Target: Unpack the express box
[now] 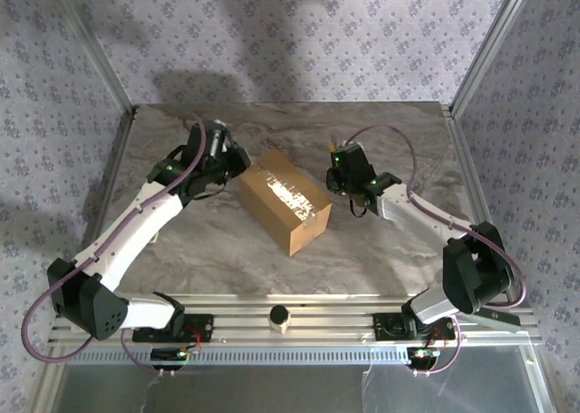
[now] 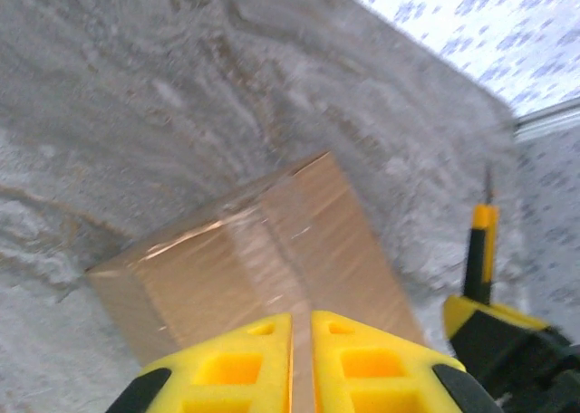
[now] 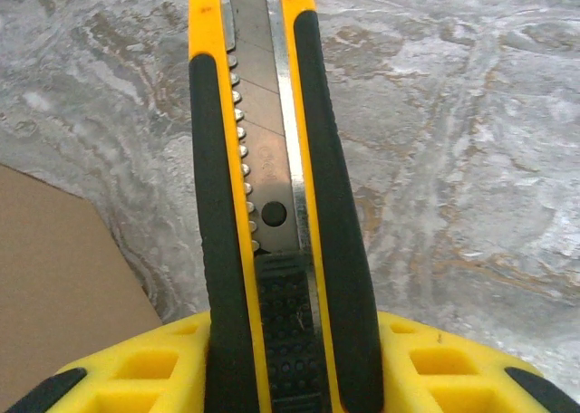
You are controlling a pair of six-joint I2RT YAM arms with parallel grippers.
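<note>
The express box (image 1: pixel 285 202) is a brown cardboard carton with a taped seam, lying at an angle in the middle of the table. My left gripper (image 1: pixel 237 164) hovers at its left end. In the left wrist view its yellow pads (image 2: pixel 227 368) stand a thin slit apart with nothing between them, just above the express box (image 2: pixel 272 250). My right gripper (image 1: pixel 349 176) is off the box's right end, shut on a yellow and black utility knife (image 3: pixel 272 159) with its blade out. A corner of the express box (image 3: pixel 54 277) lies lower left of the knife. The utility knife (image 2: pixel 480 250) also appears beyond the box.
The marble-patterned table (image 1: pixel 390 250) has bare surface in front of and behind the box. Metal frame posts (image 1: pixel 480 60) rise at the back corners. A small round knob (image 1: pixel 280 317) sits on the front rail between the arm bases.
</note>
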